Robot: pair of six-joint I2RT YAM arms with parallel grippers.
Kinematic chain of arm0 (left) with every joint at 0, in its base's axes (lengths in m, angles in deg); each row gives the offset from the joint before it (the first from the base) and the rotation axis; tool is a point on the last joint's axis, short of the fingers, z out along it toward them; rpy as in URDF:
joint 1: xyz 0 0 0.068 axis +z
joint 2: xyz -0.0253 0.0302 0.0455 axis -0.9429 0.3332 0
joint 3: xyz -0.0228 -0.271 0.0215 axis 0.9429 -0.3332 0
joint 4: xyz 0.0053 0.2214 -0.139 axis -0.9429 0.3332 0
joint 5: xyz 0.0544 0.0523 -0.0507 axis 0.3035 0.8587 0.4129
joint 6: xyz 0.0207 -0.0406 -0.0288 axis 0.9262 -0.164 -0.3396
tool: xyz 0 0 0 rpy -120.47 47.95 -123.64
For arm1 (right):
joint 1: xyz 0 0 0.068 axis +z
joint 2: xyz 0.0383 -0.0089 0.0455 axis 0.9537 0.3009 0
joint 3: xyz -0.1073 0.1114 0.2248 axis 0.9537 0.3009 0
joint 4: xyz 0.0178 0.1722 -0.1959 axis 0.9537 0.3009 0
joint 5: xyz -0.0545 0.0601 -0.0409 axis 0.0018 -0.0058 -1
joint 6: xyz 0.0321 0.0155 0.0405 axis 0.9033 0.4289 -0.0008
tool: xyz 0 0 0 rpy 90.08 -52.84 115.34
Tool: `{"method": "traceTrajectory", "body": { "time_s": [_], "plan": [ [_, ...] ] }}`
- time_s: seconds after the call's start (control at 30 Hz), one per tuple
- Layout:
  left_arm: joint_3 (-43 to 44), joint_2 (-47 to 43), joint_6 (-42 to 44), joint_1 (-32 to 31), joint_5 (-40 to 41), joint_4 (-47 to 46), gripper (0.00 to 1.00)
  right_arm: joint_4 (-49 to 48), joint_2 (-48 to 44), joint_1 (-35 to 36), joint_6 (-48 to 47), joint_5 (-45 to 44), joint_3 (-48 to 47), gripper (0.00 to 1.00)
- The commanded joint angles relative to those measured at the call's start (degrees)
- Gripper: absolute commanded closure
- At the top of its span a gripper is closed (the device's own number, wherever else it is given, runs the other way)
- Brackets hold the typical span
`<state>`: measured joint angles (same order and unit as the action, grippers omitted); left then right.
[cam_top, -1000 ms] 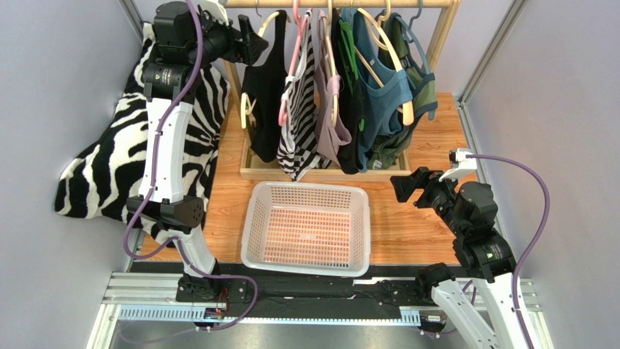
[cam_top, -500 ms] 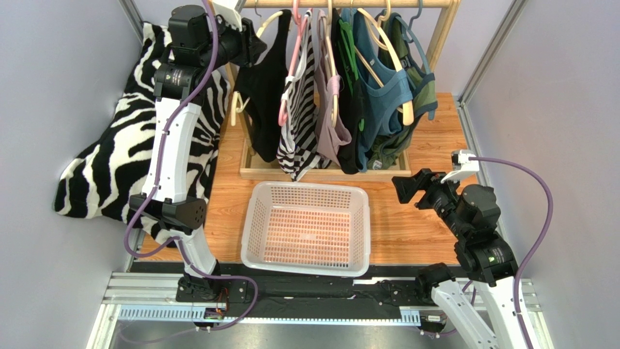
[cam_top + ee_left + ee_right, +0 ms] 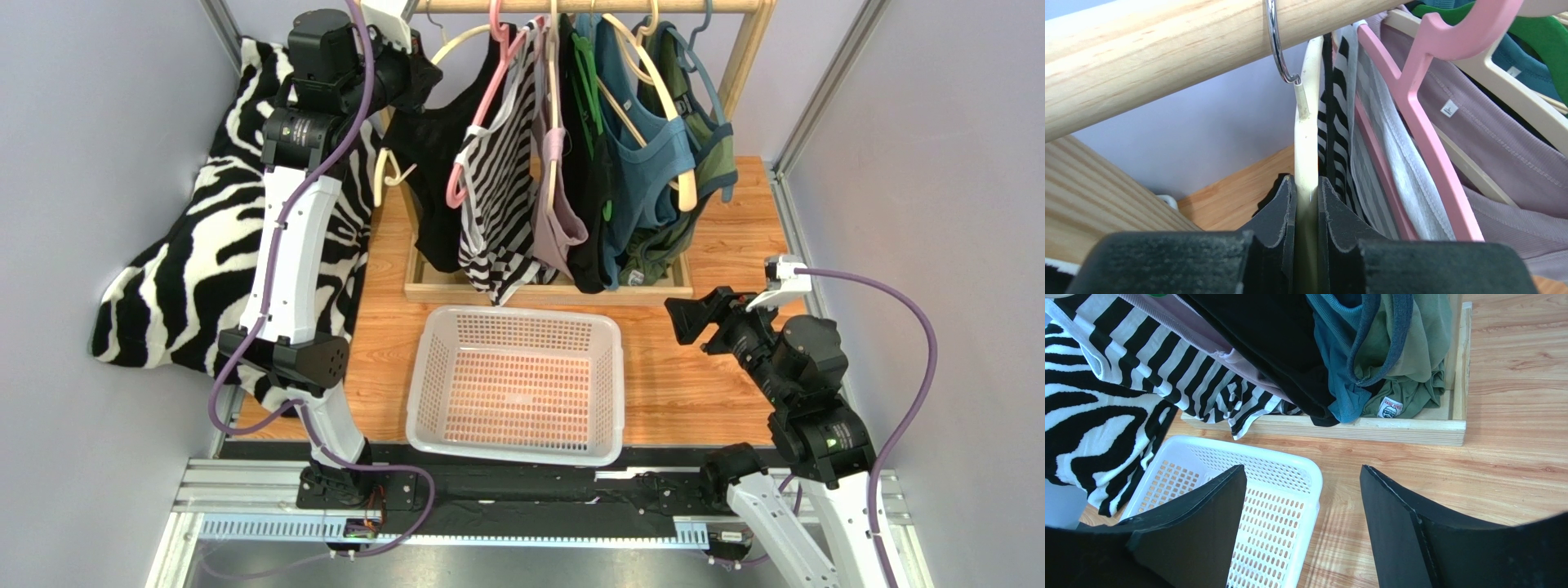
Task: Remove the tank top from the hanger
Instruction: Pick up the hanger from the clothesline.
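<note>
Left tool (image 3: 1307, 187) is clenched on the cream plastic hanger (image 3: 1305, 135), its jaws pinching the hanger's arm just below the metal hook (image 3: 1277, 43) that rides the round wooden rail (image 3: 1155, 55). The right tool (image 3: 1303, 471) is released, jaws wide with nothing between them, and hovers high over the wood-grain desk (image 3: 687, 386), just right of the white perforated plastic basket (image 3: 521, 316). The black tank top (image 3: 432, 172) hangs from the cream hanger at the left end of the rail, just beside a black-and-white striped top (image 3: 491, 208) on a pink hanger (image 3: 1419, 104). It looks light and limp, likely to stretch and drape rather than keep any shape, with only its straps keeping it up. A pinch on a strap or on the free body low down should do, sliding it off the smooth, stiff hanger, which would likely swing on its hook if not held. Neighbouring garments crowd close and could drag along. Room is tight: grey walls stand on both sides, a zebra-print cloth (image 3: 184, 270) lies at the left, and the basket sits in front of the rack.
</note>
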<state>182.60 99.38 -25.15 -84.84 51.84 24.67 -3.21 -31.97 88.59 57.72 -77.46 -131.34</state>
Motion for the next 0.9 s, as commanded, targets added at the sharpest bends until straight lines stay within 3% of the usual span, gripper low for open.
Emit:
{"method": "traceTrajectory", "body": {
  "time_s": [0.0, 0.2, 0.47, 0.7, 0.87],
  "plan": [
    [3.54, -4.81, 0.02, -0.72, 5.53, -3.45, 1.00, -1.57, -0.90, 0.34, -0.52, 0.80, -0.19, 0.28],
    [3.72, -8.85, 5.11, -3.27, 15.63, -7.22, 1.00, -1.48, -1.34, 0.43, -0.16, 1.24, 0.07, 0.29],
    [-2.07, -17.11, 7.66, -4.85, 19.16, -6.89, 1.00, -1.39, -1.17, 0.43, -0.16, 1.77, -0.63, 0.29],
    [-17.17, -30.12, 7.57, -5.38, 16.63, -1.97, 1.00, -0.95, -1.43, 0.42, 0.01, 2.12, -1.33, 0.30],
    [-18.43, -37.06, 10.29, -5.65, 5.93, 5.84, 1.00, -1.04, -1.52, 0.43, 0.01, 1.77, -1.25, 0.30]
  ]
}}
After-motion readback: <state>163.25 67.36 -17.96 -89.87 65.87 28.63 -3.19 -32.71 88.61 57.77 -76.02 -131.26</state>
